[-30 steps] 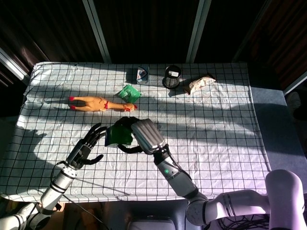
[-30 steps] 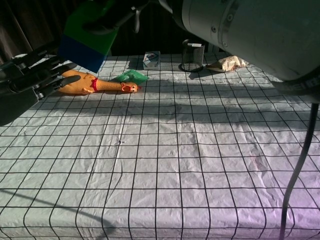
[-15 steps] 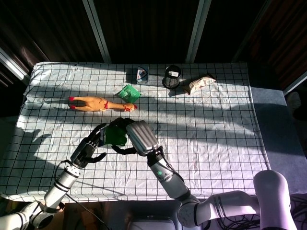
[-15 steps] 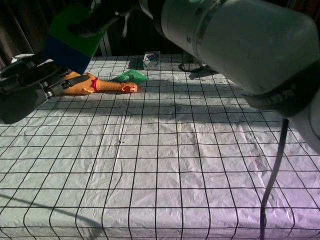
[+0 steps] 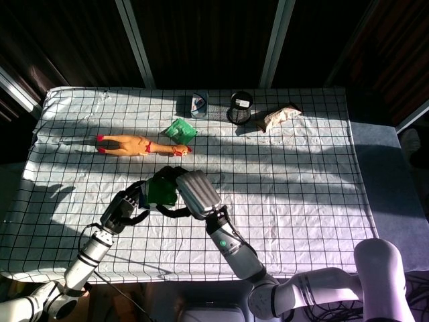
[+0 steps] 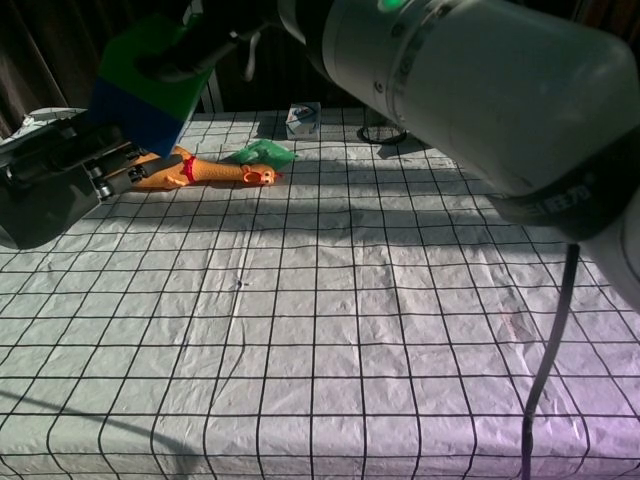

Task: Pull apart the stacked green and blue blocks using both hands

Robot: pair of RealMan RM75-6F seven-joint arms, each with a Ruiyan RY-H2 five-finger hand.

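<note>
Blocks first: the green block sits stacked on the blue block, the pair held up off the counter in the right hand, whose fingers wrap the green upper part from above and behind. What has changed over the last second is on the other side: the left hand, which hung a little way off with fingers spread, has come in until its fingers lie against the blue lower part, beneath and just outward of the right fingers. From the chest view they look to be closing on the blue block, though I cannot tell whether the hold is firm yet. The stack itself has drifted slightly toward the left hand and is still joined. That puts each hand on its own colour, so the pull looks ready to start. Beyond the fingers, far off on the counter, lie a rubber chicken and a green packet.
</note>
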